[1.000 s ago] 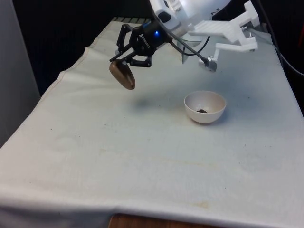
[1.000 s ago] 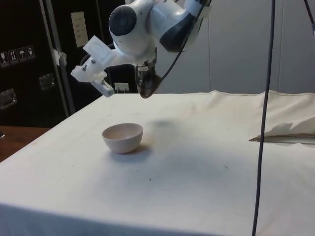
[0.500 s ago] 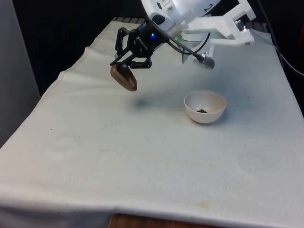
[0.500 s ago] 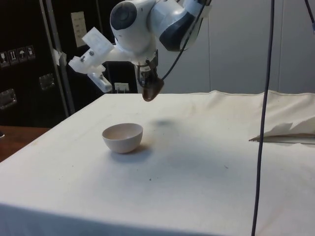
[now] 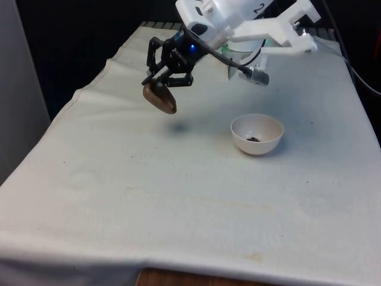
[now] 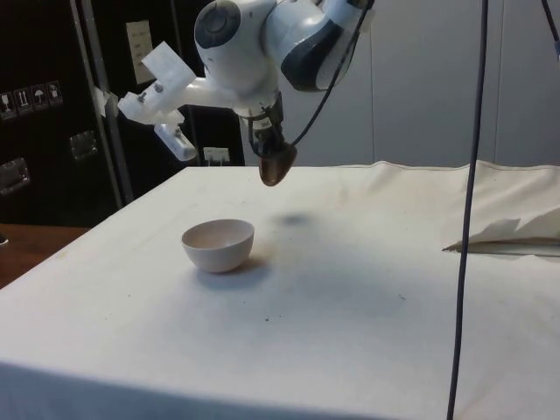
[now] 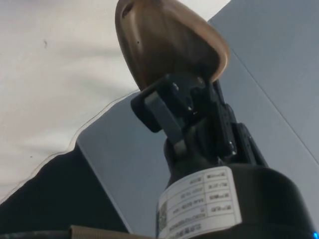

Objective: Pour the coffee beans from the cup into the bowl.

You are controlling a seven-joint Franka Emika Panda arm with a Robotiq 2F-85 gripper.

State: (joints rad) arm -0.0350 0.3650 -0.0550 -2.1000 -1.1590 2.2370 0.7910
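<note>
My gripper (image 5: 162,81) is shut on a brown wooden cup (image 5: 160,98), held tilted in the air above the cloth. The side view has the cup (image 6: 276,164) hanging below the wrist, up and behind the bowl. A white bowl (image 5: 256,134) stands on the table toward the front view's right of the cup, with a few dark coffee beans (image 5: 253,139) at its bottom. In the side view the bowl (image 6: 219,244) sits lower and apart from the cup. The wrist view has the cup (image 7: 164,42) clamped at its rim by the gripper (image 7: 174,107).
The white cloth (image 5: 178,196) covers the table, with a few dark specks on it. A fold of cloth (image 6: 507,236) lies at the side view's right, and a dark cable (image 6: 468,210) hangs down in front there.
The gripper and cup have drifted slightly toward the front view's right and nearer the bowl, and the wrist has turned a little. The bowl has not moved.
</note>
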